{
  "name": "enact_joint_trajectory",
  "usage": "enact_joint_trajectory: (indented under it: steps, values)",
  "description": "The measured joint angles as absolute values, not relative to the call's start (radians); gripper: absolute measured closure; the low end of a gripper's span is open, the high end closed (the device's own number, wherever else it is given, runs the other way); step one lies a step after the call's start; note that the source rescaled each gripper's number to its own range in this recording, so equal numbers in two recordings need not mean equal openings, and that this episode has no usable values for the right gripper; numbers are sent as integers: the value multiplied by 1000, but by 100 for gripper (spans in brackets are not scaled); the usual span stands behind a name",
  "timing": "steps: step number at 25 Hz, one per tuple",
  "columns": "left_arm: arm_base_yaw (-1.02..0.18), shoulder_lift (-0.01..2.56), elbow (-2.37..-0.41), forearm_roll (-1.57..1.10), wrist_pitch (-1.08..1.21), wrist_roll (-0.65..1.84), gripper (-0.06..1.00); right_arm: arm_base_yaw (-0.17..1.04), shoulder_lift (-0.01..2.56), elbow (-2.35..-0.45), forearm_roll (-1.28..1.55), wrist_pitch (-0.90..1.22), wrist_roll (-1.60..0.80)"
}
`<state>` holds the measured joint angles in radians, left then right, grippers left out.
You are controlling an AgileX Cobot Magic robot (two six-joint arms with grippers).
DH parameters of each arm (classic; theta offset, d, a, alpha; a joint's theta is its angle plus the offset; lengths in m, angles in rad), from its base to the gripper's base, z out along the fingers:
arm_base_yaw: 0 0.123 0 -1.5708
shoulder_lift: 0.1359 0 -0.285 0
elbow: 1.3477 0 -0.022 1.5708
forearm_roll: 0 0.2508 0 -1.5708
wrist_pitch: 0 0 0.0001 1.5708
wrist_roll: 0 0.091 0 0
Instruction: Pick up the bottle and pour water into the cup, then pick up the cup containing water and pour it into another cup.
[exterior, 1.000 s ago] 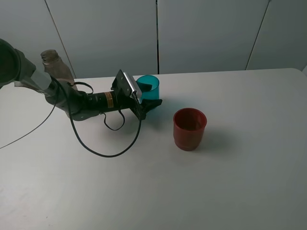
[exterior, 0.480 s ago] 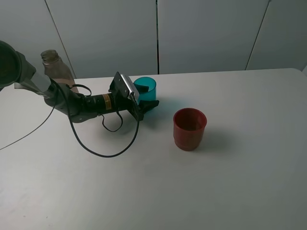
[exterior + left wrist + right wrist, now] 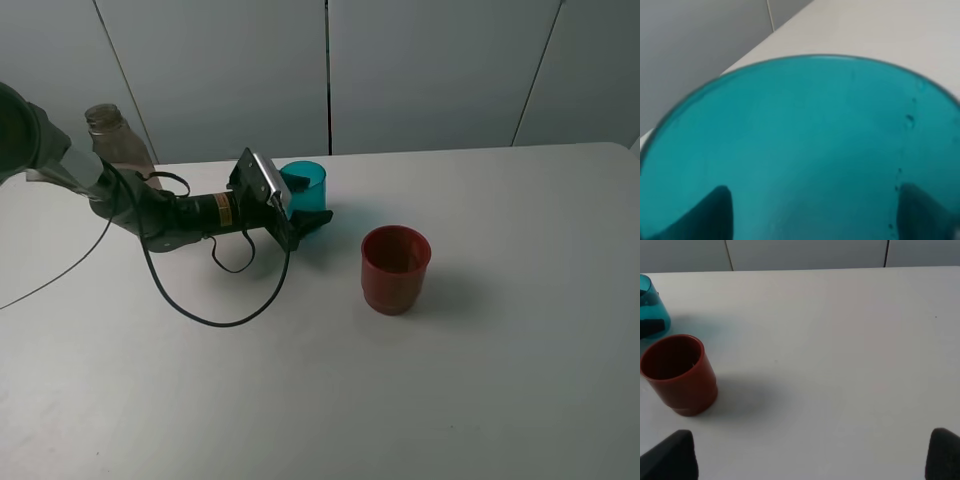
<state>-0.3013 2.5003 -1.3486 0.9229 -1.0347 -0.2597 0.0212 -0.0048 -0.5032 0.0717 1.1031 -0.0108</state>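
Note:
The teal cup (image 3: pixel 306 182) stands upright at the back middle of the table, and it fills the left wrist view (image 3: pixel 805 140). My left gripper (image 3: pixel 309 200) reaches in from the left and is shut on its lower part, one finger on each side; the fingertips (image 3: pixel 715 212) show dark through the cup wall. The red cup (image 3: pixel 395 268) stands upright to the right and nearer, apart from the teal cup, and also shows in the right wrist view (image 3: pixel 679 374). The bottle (image 3: pixel 116 141) stands at the back left behind my left arm. My right gripper (image 3: pixel 805 460) is open and empty, over bare table.
A black cable (image 3: pixel 215 310) loops from my left arm onto the white table (image 3: pixel 500 350). A grey panelled wall (image 3: pixel 430 70) runs along the table's far edge.
My left gripper and the teal cup in it have shifted slightly left and down. The red cup and the bottle have not moved.

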Motion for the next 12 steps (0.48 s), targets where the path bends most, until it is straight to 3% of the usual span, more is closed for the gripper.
enact_joint_trajectory:
  steps: [2,12]
  values:
    - [-301,2477,-1349,924,-1031,-260,0,21,-5,-503,72,1103,-11]
    - [-321,2299,-1349,952,-930,-368,-3,21,-5,-503,72,1103,-11]
